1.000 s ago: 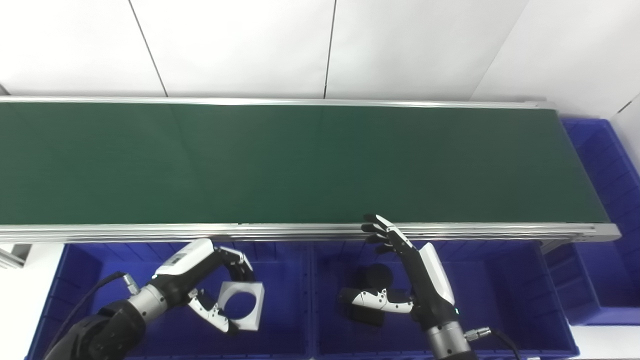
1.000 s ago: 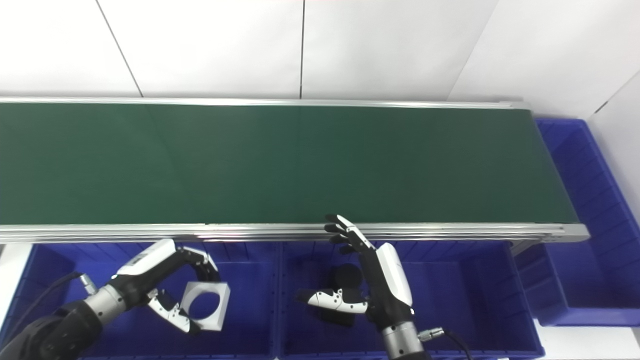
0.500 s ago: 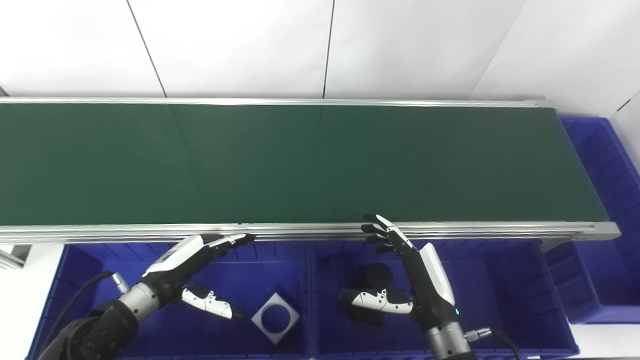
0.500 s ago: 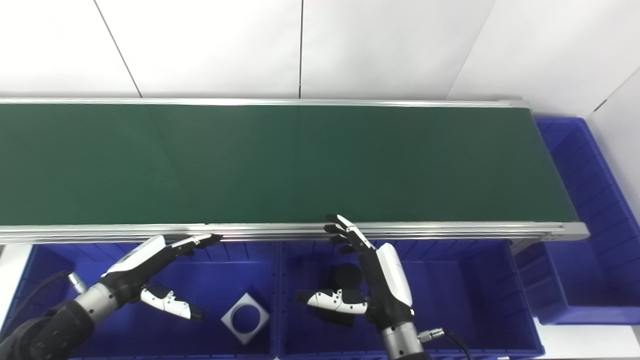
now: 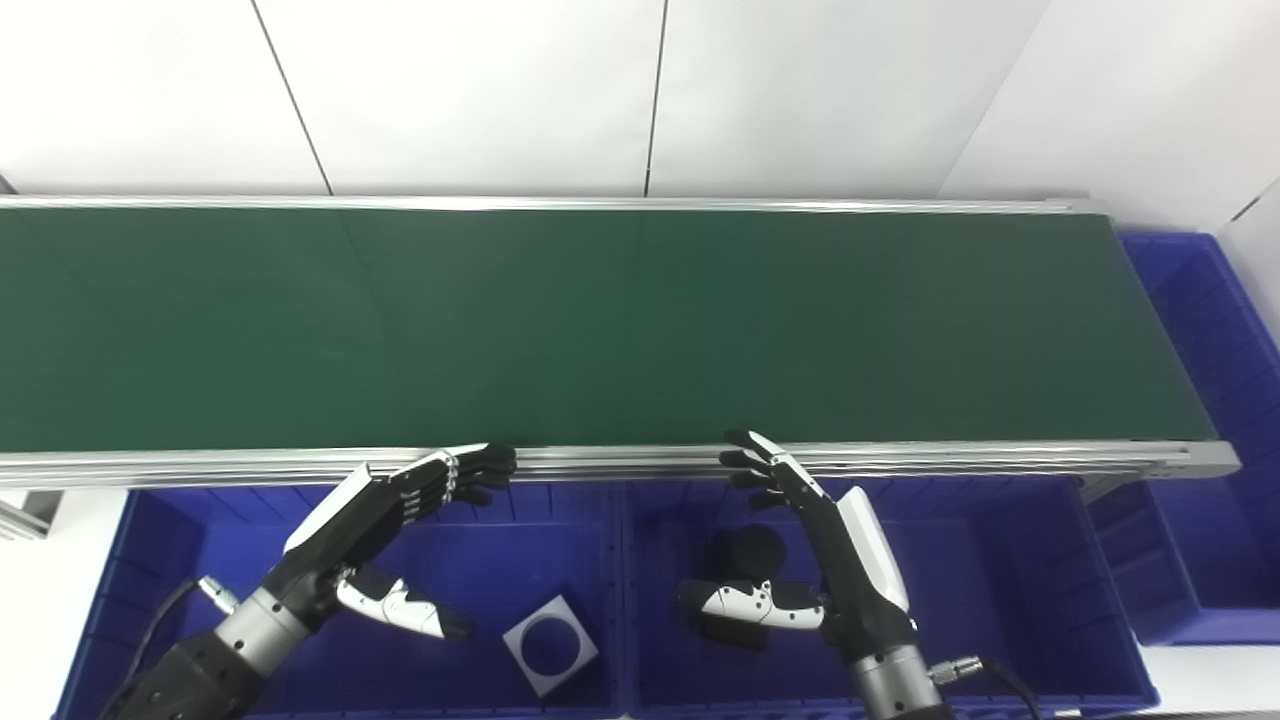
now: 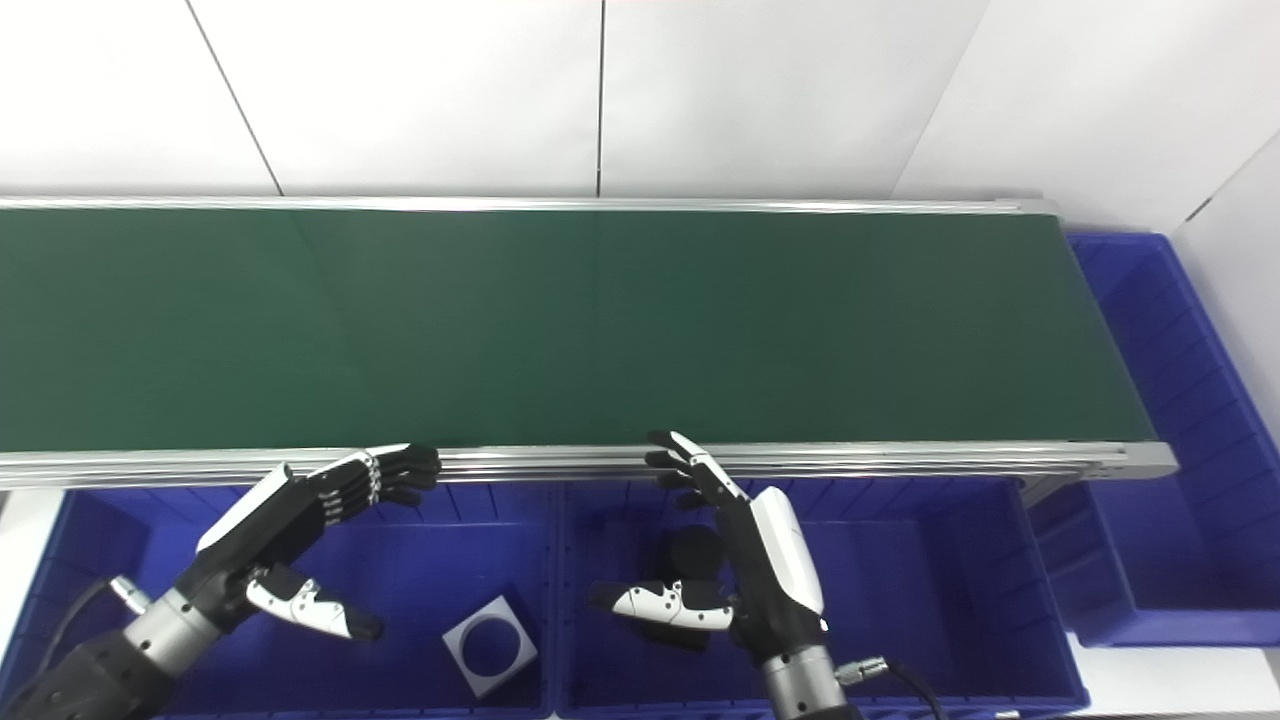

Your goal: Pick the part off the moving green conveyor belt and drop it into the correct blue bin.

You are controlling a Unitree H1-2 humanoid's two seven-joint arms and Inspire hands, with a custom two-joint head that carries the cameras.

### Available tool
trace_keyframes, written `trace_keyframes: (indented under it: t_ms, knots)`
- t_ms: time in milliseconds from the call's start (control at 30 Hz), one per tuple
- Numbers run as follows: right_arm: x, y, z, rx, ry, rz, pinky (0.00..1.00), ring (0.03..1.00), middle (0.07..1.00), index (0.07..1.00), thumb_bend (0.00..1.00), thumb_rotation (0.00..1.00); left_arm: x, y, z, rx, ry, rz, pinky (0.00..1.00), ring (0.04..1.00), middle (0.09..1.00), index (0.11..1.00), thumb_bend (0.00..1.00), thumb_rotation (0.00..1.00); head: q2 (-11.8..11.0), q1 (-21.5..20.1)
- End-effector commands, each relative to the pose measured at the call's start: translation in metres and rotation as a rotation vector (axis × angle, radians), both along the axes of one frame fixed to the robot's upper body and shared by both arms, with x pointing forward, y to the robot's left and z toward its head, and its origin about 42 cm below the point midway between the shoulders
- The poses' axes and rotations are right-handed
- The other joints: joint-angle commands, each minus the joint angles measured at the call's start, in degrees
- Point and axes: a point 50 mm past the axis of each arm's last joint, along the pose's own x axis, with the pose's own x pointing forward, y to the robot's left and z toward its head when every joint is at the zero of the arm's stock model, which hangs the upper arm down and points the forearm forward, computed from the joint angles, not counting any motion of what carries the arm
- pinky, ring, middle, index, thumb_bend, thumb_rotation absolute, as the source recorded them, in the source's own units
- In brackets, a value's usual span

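The green conveyor belt [image 5: 600, 330] carries no part in view. A white square part with a round hole [image 5: 550, 645] lies on the floor of the left front blue bin [image 5: 160, 560]. My left hand [image 5: 385, 520] is open and empty above that bin, its fingertips at the belt's front rail. My right hand [image 5: 815, 540] is open and empty over the middle front blue bin [image 5: 1000, 570], fingers up at the rail. Dark round parts [image 5: 745, 555] lie in that bin, partly hidden by the right thumb.
The aluminium front rail [image 5: 620, 462] of the belt runs just above both hands. Another blue bin [image 5: 1215, 330] stands at the belt's right end. A white panelled wall stands behind the belt.
My left hand let go of the white square part, which dropped to the floor of the left bin. The hand opened and rose to the rail. The right hand stayed still.
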Motion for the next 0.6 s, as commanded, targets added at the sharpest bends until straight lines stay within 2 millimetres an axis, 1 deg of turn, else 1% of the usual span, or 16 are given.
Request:
trace_keyframes:
  t_ms: [0, 100, 133, 200, 233, 367, 567]
  knots:
    - [0.0, 0.003, 0.01, 0.007, -0.019, -0.002, 0.66, 0.734, 0.795, 0.859, 0.82, 0.38, 0.003, 0.001, 0.009, -0.042, -0.027, 0.012, 0.78, 0.821, 0.853, 0.852, 1.0, 0.23, -0.07, 0.06]
    - [0.0, 0.003, 0.011, 0.011, -0.017, 0.0, 0.65, 0.734, 0.794, 0.858, 0.82, 0.37, 0.002, -0.001, 0.007, -0.044, -0.026, 0.014, 0.79, 0.834, 0.866, 0.873, 1.0, 0.22, -0.11, 0.08]
    - [-0.001, 0.003, 0.011, 0.014, -0.012, -0.002, 0.66, 0.735, 0.794, 0.858, 0.82, 0.36, 0.002, -0.001, 0.005, -0.042, -0.03, 0.014, 0.79, 0.836, 0.868, 0.877, 1.0, 0.22, -0.58, 0.42]
    - [-0.001, 0.003, 0.011, 0.019, -0.005, -0.005, 0.66, 0.733, 0.794, 0.856, 0.83, 0.35, 0.002, -0.001, 0.003, -0.041, -0.035, 0.01, 0.8, 0.846, 0.882, 0.897, 1.0, 0.21, -0.76, 1.01]
    - [-0.001, 0.003, 0.011, 0.022, -0.002, -0.006, 0.66, 0.732, 0.794, 0.855, 0.83, 0.34, 0.002, -0.001, 0.002, -0.042, -0.036, 0.007, 0.81, 0.862, 0.902, 0.925, 1.0, 0.21, -0.79, 1.11]
    - [-0.002, 0.001, 0.01, 0.017, -0.01, 0.004, 0.66, 0.731, 0.794, 0.857, 0.82, 0.33, 0.002, -0.002, -0.003, -0.052, -0.048, 0.03, 0.82, 0.883, 0.935, 0.971, 1.0, 0.22, -1.16, 1.71]
    - [-0.002, 0.0, 0.009, 0.026, -0.003, -0.005, 0.66, 0.731, 0.798, 0.856, 0.82, 0.31, 0.001, -0.004, -0.005, -0.04, -0.069, 0.051, 0.84, 0.903, 0.949, 0.978, 0.98, 0.24, -1.42, 1.83]
